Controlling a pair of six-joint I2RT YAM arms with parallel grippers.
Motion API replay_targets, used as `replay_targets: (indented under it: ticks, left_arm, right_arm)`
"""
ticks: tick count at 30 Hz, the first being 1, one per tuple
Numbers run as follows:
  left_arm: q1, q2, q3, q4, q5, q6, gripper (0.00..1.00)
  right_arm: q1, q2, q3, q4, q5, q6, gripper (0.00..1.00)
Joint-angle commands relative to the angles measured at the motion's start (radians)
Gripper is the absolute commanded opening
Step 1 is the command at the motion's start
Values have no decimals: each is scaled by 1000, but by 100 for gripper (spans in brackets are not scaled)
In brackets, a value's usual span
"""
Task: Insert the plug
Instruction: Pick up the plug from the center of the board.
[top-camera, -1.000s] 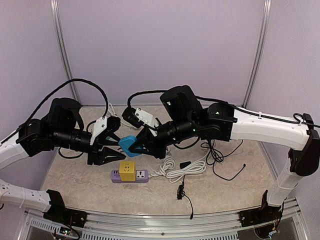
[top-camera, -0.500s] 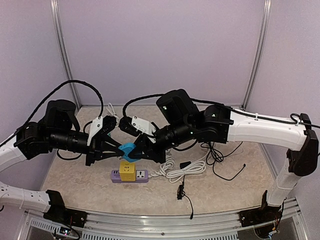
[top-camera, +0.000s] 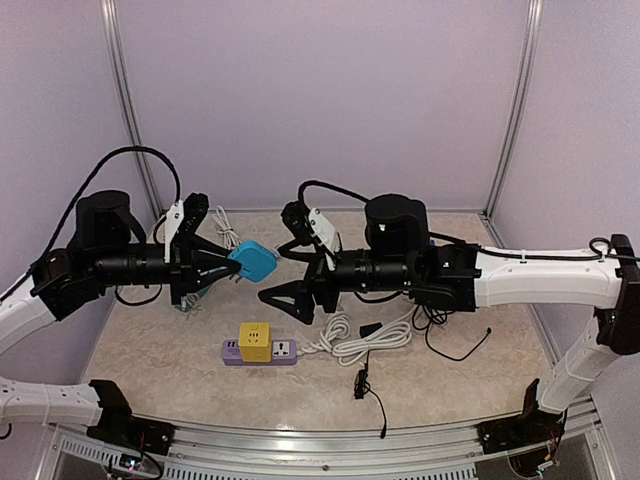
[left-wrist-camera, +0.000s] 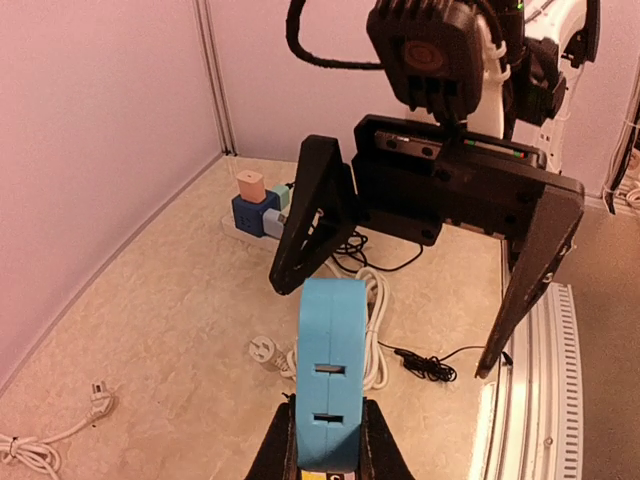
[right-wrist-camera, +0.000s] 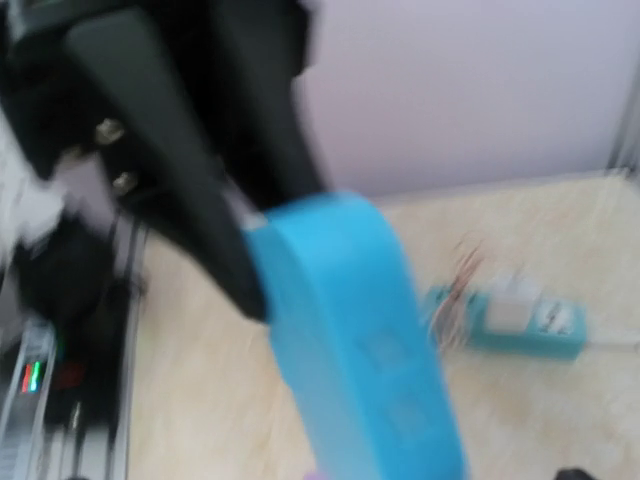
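Plug (top-camera: 252, 263), a blue block, hangs in the air above the bench (top-camera: 470, 385), pinched at one end by the left tool (left-wrist-camera: 325, 438); right tool (left-wrist-camera: 388, 325) faces it just beside, jaws spread wide and gripping nothing; purple power strip (top-camera: 283, 351) carrying a yellow cube (top-camera: 254, 339) lies on the bench below, well apart from the plug. Pickup looks done; lowering, lining up and pressing into a free socket are all left.
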Motion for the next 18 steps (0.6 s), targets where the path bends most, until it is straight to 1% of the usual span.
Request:
replay_targets:
  ticks: [1,3,4,6,8,10,13,15,18]
  left_arm:
    - [23,-54,-56,223,77,-109,0]
    - [31,-73,-91,297,83,-184,0]
    - [35,-79,-109,338,93,-213,0]
    - [42,-102,-150,422,104,-273,0]
    - [47,-121,-193,471,101,-304,0]
    - [54,-138,-219,501,95,-318,0]
    - [61,-156,-242,543,99,-330,0]
    - [61,-161,-250,565,105,-339,0]
    - [62,-164,-253,578,107,-337,0]
  right_arm:
    - [-22,-16,-156,502,37,205,100]
    - [-21,2,-219,671,61,245,100]
    - [-19,10,-222,712,84,249,100]
    - [-14,31,-197,722,103,235,99]
    - [-13,54,-178,756,64,239,95]
    - [-13,74,-159,784,5,258,91]
    - [-13,113,-108,749,-53,286,84]
    - [-14,141,-69,717,-80,296,75]
    - [-21,164,-47,731,-114,319,62]
